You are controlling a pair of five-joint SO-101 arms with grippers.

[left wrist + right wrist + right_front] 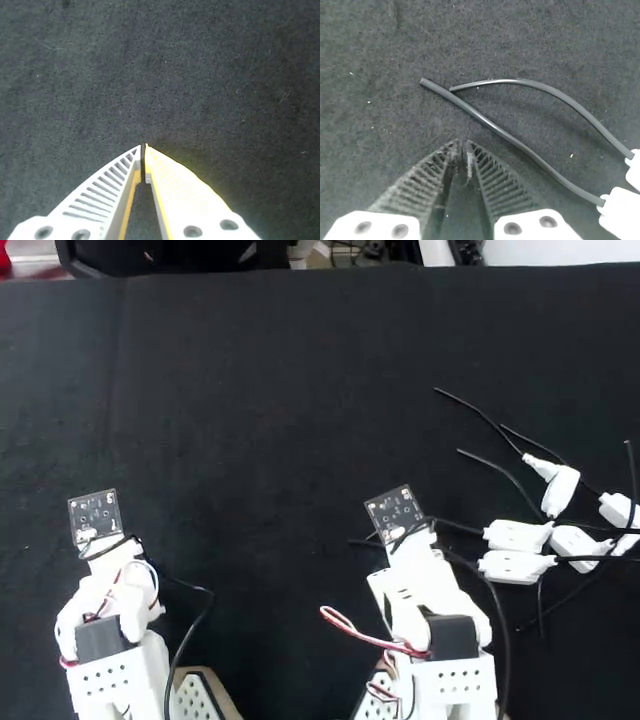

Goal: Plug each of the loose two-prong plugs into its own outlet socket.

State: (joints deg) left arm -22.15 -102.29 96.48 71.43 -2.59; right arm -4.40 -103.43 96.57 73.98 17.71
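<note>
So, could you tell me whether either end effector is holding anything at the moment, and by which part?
Nothing is held: the left end effector and the right end effector are both shut and empty.

White arms (415, 585), black motors (452, 635), red wires (350, 632), ribbed pincers (461, 144).

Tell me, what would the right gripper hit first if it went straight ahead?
Probably the nearer black cable lying across its path, just beyond the shut right gripper; height is hard to judge.

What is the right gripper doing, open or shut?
Shut and empty: the right gripper has its tips together with nothing between, near two black cords on the table.
</note>
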